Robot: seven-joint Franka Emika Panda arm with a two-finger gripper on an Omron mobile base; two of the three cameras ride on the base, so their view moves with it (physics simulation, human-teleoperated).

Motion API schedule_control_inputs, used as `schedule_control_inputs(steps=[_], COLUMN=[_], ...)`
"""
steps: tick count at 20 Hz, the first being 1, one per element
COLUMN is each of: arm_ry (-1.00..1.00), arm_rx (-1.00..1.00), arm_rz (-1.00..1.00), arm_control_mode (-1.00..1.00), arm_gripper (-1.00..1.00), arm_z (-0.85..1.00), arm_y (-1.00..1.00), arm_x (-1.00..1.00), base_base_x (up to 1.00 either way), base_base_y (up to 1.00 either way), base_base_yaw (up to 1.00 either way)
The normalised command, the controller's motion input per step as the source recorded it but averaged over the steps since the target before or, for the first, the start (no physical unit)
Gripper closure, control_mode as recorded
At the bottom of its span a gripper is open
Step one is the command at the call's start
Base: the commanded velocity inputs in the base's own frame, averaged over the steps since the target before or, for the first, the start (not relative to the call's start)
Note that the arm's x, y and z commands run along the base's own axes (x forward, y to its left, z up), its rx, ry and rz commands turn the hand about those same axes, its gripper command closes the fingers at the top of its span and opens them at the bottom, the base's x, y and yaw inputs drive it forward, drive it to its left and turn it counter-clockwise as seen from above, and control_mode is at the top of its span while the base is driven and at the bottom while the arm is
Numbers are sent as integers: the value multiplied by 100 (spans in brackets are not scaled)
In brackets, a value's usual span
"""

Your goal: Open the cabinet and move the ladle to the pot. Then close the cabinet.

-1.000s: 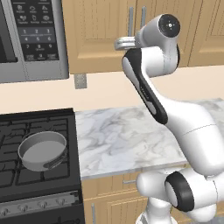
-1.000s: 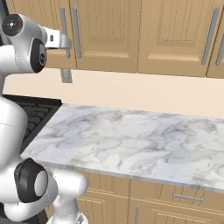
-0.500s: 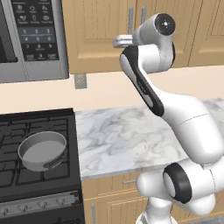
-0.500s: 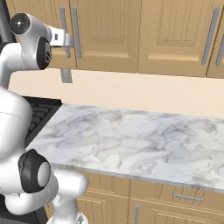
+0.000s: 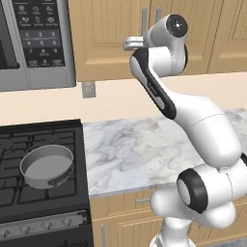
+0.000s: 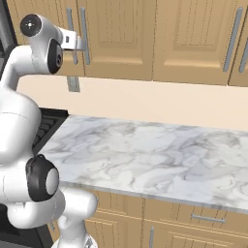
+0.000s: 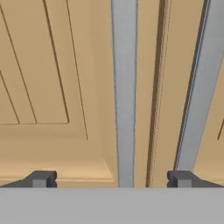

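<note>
The cabinet (image 5: 106, 38) is shut, its two light wood doors meeting at a dark seam between two vertical silver bar handles. My gripper (image 5: 132, 44) is raised to the lower part of those handles and points at the doors. In the hand view the gripper (image 7: 111, 179) is open, with the left door's handle (image 7: 124, 87) between the fingertips (image 7: 41, 179) and the right door's handle (image 7: 197, 87) just outside them. Nothing is held. From the right base view the gripper (image 6: 77, 41) sits right at the handles (image 6: 85, 29). The grey pot (image 5: 47, 166) rests on the stove. The ladle is out of view.
A grey microwave (image 5: 34, 43) hangs left of the cabinet, above the black stove (image 5: 29, 140). A marble counter (image 5: 140, 144) runs to the right, with a wall outlet (image 5: 88, 89) above it. More wall cabinets (image 6: 193, 34) follow on the right.
The gripper has edged closer to the cabinet handles while the arm's elbow shifted. The jaws have stayed open and the doors have stayed shut.
</note>
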Motion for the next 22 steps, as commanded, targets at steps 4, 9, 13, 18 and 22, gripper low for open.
schedule_control_inputs(steps=[4,9,13,18,22], arm_ry=[0,0,0,0,0], arm_rx=[1,2,1,1,1], arm_rz=[0,0,0,0,0], arm_control_mode=[-100,-100,-100,-100,-100], arm_gripper=[-100,-100,-100,-100,-100], arm_z=[0,0,0,0,0], arm_y=[0,0,0,0,4], arm_x=[34,35,34,34,38], base_base_x=[0,0,0,0,0], base_base_y=[0,0,0,0,0], base_base_yaw=[0,0,0,0,0])
